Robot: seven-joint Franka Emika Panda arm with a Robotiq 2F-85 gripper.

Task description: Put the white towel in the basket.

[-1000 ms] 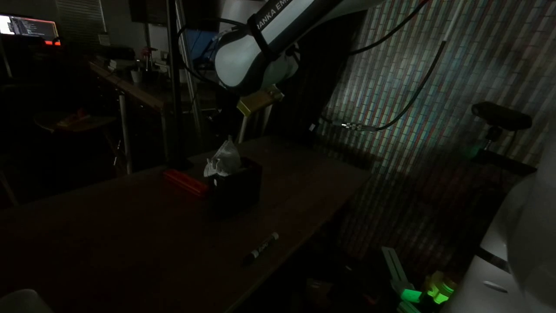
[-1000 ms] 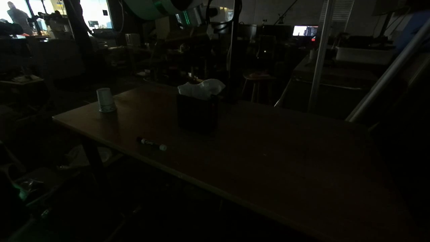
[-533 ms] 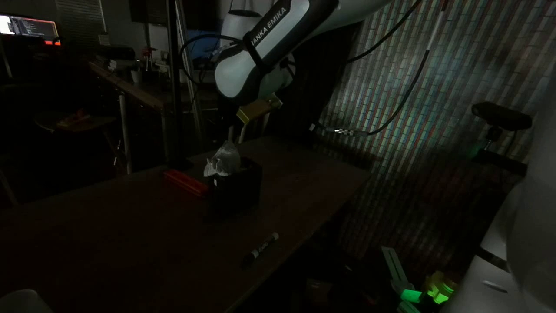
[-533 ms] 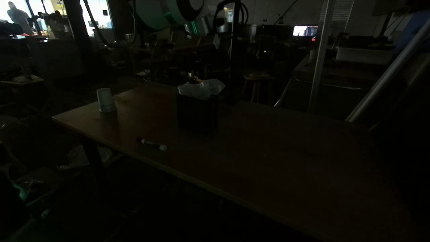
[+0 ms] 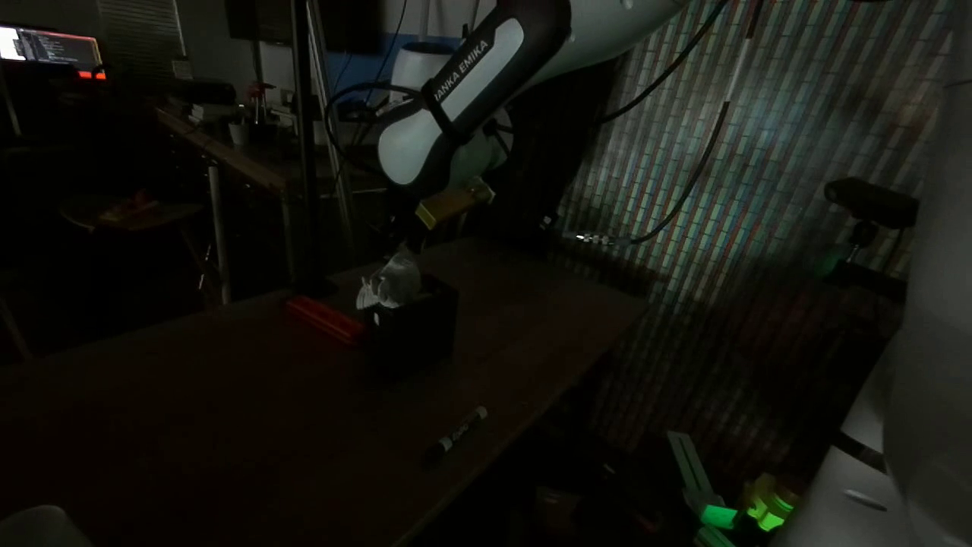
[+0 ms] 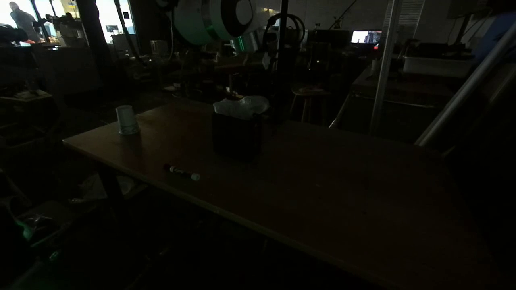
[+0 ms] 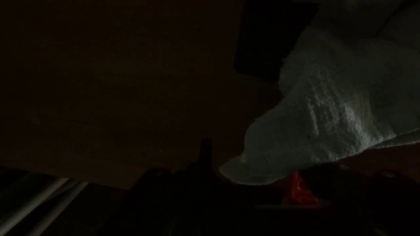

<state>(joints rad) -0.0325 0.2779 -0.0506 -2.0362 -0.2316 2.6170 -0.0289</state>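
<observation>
The white towel (image 5: 393, 282) is crumpled and sticks up out of a dark box-like container (image 5: 416, 330) on the table. In an exterior view the towel (image 6: 241, 107) overhangs the top of the container (image 6: 237, 137). That container is the only basket-like thing on the table. My gripper (image 5: 406, 234) is very dark and sits just above the towel's peak. In the wrist view the towel (image 7: 321, 121) fills the right side and its edge reaches between my gripper's (image 7: 256, 162) spread fingers. The right fingertip is hidden by the towel. Whether the fingers touch the towel is unclear.
A long red object (image 5: 325, 320) lies beside the container. A marker (image 5: 456, 434) lies near the table's edge. A pale upside-down cup (image 6: 127, 120) stands near a table corner. A dark upright pole (image 5: 304, 152) stands behind the table. The room is very dim.
The arm has moved down, bringing the gripper from well above the towel to just over its peak. The towel's tip looks slightly lower or covered. The container, marker and cup have not moved.
</observation>
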